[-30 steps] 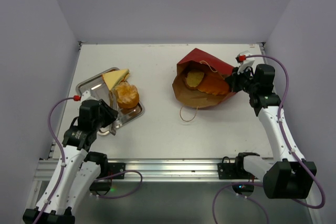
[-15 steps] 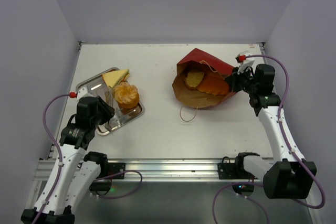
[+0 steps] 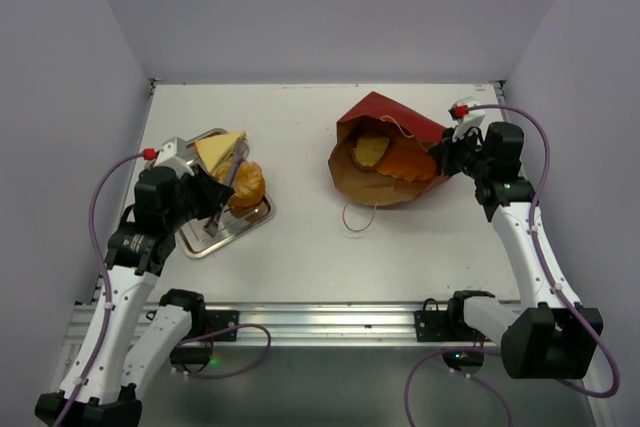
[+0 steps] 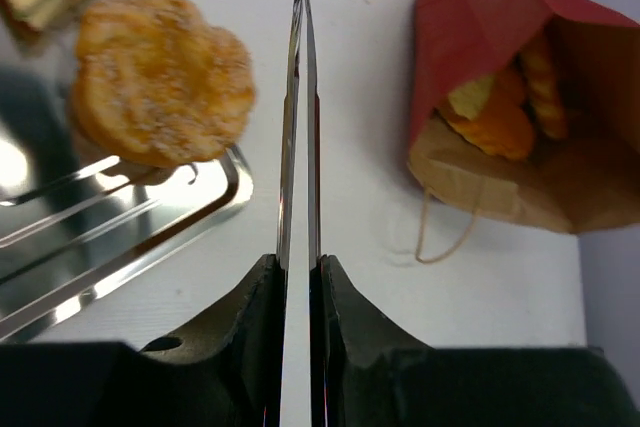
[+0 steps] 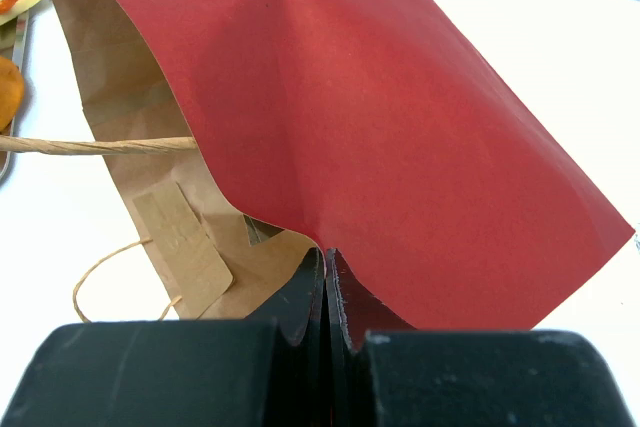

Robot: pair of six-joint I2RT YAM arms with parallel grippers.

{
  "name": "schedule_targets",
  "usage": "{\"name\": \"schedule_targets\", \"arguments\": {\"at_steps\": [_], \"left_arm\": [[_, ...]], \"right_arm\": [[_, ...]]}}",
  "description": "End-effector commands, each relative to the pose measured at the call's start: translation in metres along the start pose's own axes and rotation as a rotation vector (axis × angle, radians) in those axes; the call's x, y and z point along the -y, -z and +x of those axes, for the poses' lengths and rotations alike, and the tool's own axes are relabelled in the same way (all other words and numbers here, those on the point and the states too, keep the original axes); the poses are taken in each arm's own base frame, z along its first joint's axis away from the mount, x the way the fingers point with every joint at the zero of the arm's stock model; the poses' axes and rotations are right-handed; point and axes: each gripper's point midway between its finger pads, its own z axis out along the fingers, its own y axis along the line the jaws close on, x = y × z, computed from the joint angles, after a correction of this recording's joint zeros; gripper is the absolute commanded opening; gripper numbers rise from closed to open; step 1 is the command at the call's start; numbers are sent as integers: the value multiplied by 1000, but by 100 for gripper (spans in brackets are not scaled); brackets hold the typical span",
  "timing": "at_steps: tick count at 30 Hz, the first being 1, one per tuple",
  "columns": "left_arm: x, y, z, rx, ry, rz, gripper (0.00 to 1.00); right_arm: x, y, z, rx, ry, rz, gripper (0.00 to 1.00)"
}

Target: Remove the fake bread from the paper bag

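The dark red paper bag (image 3: 385, 119) lies on its side at the right, mouth toward the left. Golden-orange rolls (image 3: 405, 162) and a yellow piece (image 3: 371, 150) sit inside; they also show in the left wrist view (image 4: 497, 117). My right gripper (image 3: 441, 156) is shut on the bag's upper edge (image 5: 380, 117) and holds the mouth open. My left gripper (image 3: 200, 202) is shut on metal tongs (image 4: 300, 97), whose closed tips are over the tray. The round bun (image 3: 246, 183) and the sandwich wedge (image 3: 220, 147) lie on the metal tray (image 3: 200, 245).
A tan cord handle (image 3: 357, 217) trails on the table in front of the bag's mouth. Walls close in the table on the left, far and right sides. The tray stands close in front of my left arm.
My left gripper has moved up and away from the near edge with the tongs, which now reach over the tray beside the bun. The right arm and bag have not moved.
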Motion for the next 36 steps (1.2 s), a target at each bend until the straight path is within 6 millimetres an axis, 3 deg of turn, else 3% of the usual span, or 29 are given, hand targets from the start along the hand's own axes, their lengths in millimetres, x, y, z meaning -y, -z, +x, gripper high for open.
{"name": "schedule_targets", "arguments": {"at_steps": [1, 6, 7, 14, 28, 36], "left_arm": [[71, 16, 6, -105, -64, 389, 20], [105, 19, 30, -191, -64, 549, 20], [116, 21, 43, -230, -59, 571, 20], [160, -1, 96, -345, -41, 626, 20], [175, -83, 130, -384, 296, 533, 27], [180, -104, 138, -420, 376, 499, 38]], "right_arm": [[-1, 3, -19, 70, 18, -5, 0], [1, 2, -18, 67, 18, 1, 0], [1, 2, -17, 65, 19, 2, 0], [3, 1, -14, 60, 16, 6, 0], [0, -1, -11, 60, 10, -13, 0], [0, -1, -9, 59, 11, -16, 0]]}}
